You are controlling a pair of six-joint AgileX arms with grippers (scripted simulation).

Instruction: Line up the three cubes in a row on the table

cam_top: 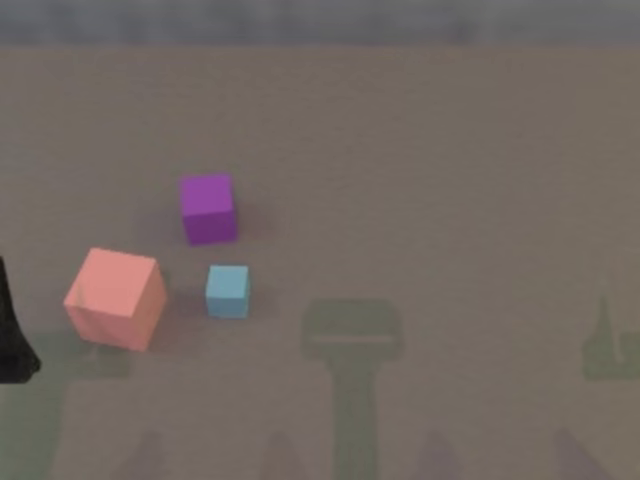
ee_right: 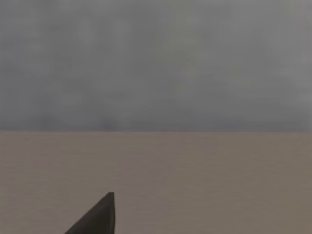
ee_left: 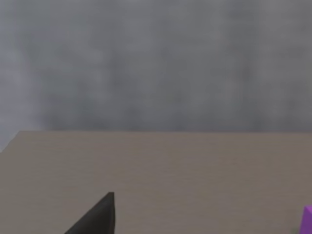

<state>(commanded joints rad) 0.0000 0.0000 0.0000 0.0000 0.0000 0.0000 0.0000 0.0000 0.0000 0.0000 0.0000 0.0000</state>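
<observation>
Three cubes rest on the table (cam_top: 450,180), grouped at its left half. The large salmon-pink cube (cam_top: 115,298) lies nearest the left edge, turned a little askew. Just right of it sits the small light-blue cube (cam_top: 228,291). The mid-sized purple cube (cam_top: 208,208) stands farther back, and one corner of the purple cube (ee_left: 308,219) shows in the left wrist view. My left gripper (cam_top: 12,330) is a dark shape at the table's left edge, apart from the pink cube. Only a dark tip of my right gripper (ee_right: 100,217) shows, over bare table.
Faint dark shadow shapes (cam_top: 350,340) lie across the front of the table. A grey wall (cam_top: 320,20) runs behind the table's far edge.
</observation>
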